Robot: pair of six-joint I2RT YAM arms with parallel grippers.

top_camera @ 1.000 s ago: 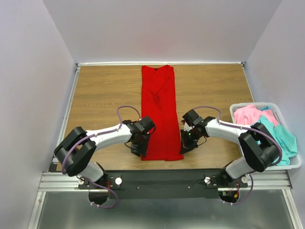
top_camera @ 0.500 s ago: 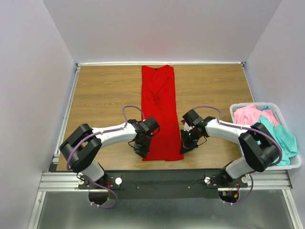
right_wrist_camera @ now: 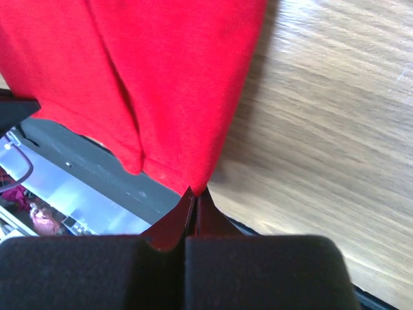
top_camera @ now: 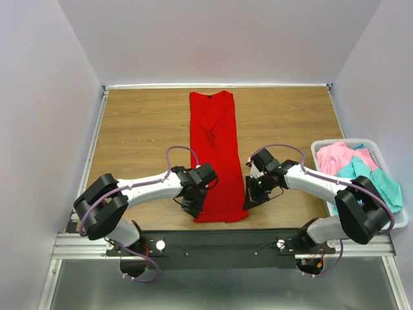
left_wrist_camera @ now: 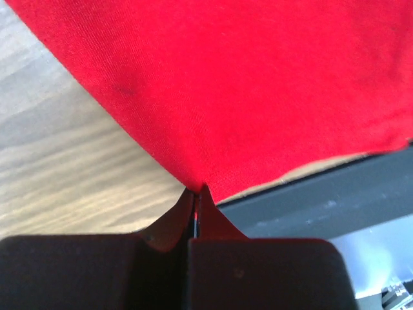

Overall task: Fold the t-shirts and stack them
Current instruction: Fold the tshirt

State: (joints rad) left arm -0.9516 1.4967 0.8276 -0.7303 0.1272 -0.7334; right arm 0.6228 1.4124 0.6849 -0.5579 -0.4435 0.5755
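T-shirt corners pinched, left gripper, right gripper

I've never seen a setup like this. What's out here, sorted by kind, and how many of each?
Robot arms: 2 (left arm, right arm)
Red shirt laid out on the table: 1
White laundry basket: 1
Cloth bundles in the basket: 2 (pink cloth, teal cloth; separate pieces too bunched to count)
Total: 6

Lab cell: white walls, wood table, aluminium rail.
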